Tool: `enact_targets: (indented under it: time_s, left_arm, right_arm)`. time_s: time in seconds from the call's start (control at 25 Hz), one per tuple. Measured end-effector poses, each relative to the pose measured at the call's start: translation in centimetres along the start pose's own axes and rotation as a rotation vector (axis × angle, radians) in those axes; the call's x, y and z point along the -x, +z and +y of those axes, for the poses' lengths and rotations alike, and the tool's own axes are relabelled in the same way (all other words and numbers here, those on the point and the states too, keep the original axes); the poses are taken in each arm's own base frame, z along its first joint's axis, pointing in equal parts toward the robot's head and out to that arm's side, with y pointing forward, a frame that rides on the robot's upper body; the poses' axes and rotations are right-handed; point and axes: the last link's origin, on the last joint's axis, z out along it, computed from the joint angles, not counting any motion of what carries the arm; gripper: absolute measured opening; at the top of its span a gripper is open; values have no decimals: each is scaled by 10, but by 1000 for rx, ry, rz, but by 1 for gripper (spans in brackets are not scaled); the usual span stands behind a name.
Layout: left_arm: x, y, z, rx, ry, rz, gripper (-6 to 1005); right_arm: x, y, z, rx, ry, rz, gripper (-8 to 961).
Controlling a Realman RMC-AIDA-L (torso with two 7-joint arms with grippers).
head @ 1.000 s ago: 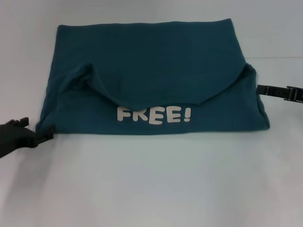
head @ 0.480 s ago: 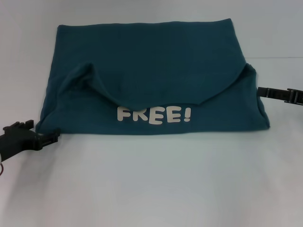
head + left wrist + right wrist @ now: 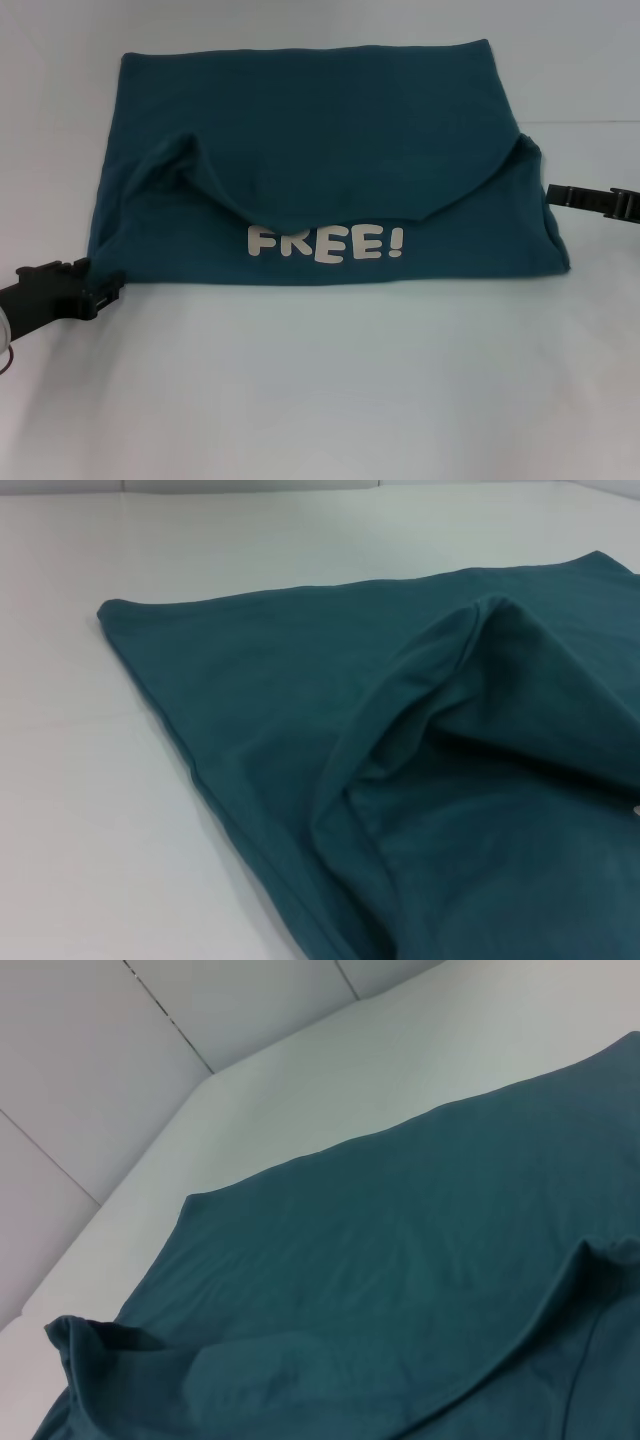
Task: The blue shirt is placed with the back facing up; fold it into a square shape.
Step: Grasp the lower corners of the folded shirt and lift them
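On white table (image 3: 320, 400), folded blue shirt (image 3: 320, 150), left gripper (image 3: 105, 288) jaws apart, right gripper (image 3: 560, 195) unclear.

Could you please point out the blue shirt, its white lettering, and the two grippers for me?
blue shirt (image 3: 310, 110): head view, on the plain upper panel.
white lettering (image 3: 326, 243): head view, middle of "FREE!".
left gripper (image 3: 104, 288): head view, fingertips at the shirt's near left corner.
right gripper (image 3: 556, 194): head view, tip beside the shirt's right edge.
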Motion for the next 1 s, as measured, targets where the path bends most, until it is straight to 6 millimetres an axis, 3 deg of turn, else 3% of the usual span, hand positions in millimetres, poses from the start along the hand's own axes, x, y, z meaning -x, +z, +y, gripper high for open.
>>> enact_targets:
  time_s: [0.36,0.48,0.72,1.0]
  left_arm:
    - [0,0,-2,-13,-2,-1,442]
    - [0,0,-3,-19,-1,-3,202]
    - [-2,2,-3,-27,-3,-5,28]
    - [-9,-4,-4,5,-20,17,28]
  right_arm:
    - [-1,-1,-1,-1,2,1,668]
    - [-1,-1,-1,-1,2,1,667]
    - [-1,-2,-2,-4,-2,5,667]
    - [-2,-4,-5,-26,5,51,666]
